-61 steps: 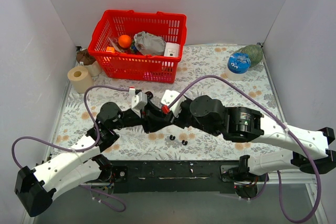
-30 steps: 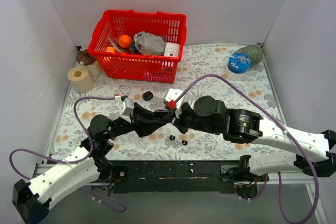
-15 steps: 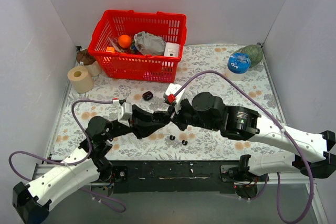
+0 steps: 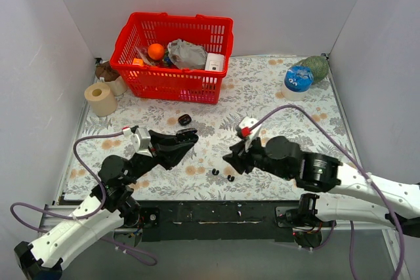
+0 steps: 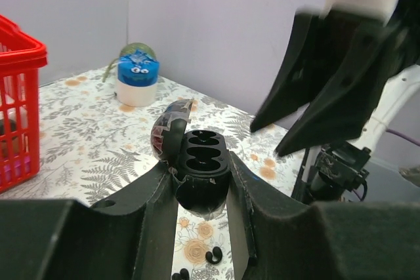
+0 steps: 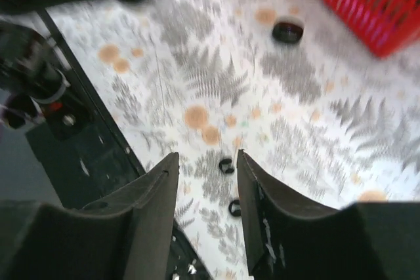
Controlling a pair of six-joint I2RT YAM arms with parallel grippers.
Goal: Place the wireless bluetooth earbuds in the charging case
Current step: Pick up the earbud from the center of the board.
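- left gripper clamped on charging case, lid open, sockets empty, held above left-centre of table
- small black oval piece on table just in front of red basket
- earbuds both loose, near table's front edge, mid-width
- right gripper fingers apart, holding nothing, hovering over earbuds

The two tiny black rounded earbuds are lying side by side on the floral-patterned table, near its front edge and just in front of the right gripper. The open black rounded charging case is sitting between the left gripper's fingers, to the earbuds' left and behind them. A small black oval piece is lying just behind it. The red plastic mesh basket is standing farther back, with a beige paper roll at its left.
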